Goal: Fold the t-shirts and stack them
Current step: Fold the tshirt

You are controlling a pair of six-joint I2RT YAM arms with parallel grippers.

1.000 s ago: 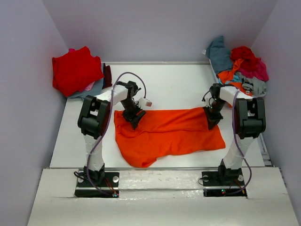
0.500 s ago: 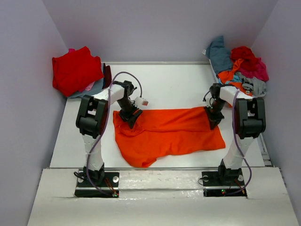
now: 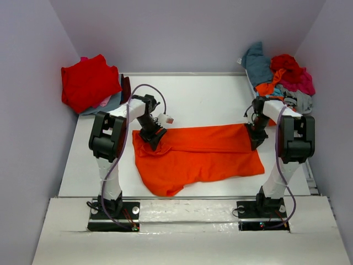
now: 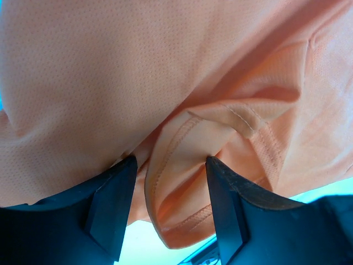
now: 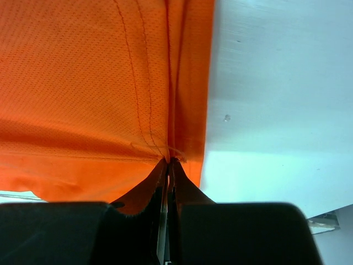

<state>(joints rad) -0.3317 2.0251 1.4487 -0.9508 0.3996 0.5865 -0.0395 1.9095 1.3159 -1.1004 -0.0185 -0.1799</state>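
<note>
A bright orange t-shirt lies spread across the middle of the white table. My left gripper stands over its top-left corner; in the left wrist view it is open, with a bunched hem fold of orange cloth between the fingers. At the shirt's top-right corner my right gripper is shut on the orange t-shirt's hem; the right wrist view shows the jaws pinched on the seam. A folded red t-shirt tops a stack at the back left.
A heap of unfolded t-shirts in teal, red, magenta, orange and grey sits at the back right corner. Grey and pink cloth shows under the red shirt. Walls close in the table on both sides.
My left gripper moved a little left and back to the shirt's top-left corner. My right gripper pulled its corner slightly to the right, stretching the top edge straighter.
</note>
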